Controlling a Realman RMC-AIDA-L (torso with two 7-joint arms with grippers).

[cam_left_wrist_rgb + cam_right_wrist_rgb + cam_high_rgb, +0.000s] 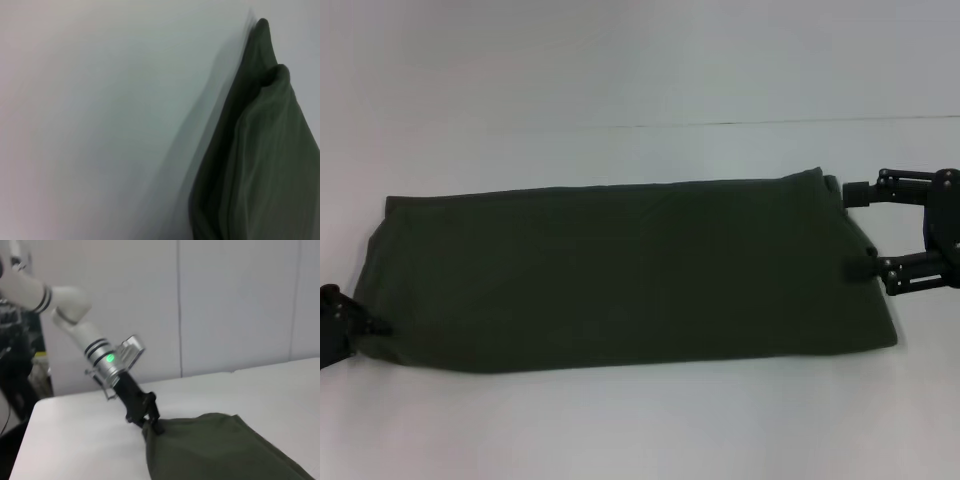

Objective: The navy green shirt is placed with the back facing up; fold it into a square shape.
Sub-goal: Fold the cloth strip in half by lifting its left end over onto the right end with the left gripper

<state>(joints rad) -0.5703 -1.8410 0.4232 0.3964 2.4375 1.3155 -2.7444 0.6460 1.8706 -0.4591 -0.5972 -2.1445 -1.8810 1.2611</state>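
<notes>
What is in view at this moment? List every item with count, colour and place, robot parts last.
navy green shirt: one, dark olive green, lying as a long folded band across the middle of the table, plain side up.
table: one, white, under the shirt; a thin seam line runs across its far part.
wall: pale panels behind the table, seen from the right wrist view.
left gripper: one, black, at the shirt's near left corner, shut on the cloth; its white arm shows in the right wrist view.
right gripper: one, black, at the shirt's right end, fingers spread, tips at the cloth edge.
</notes>
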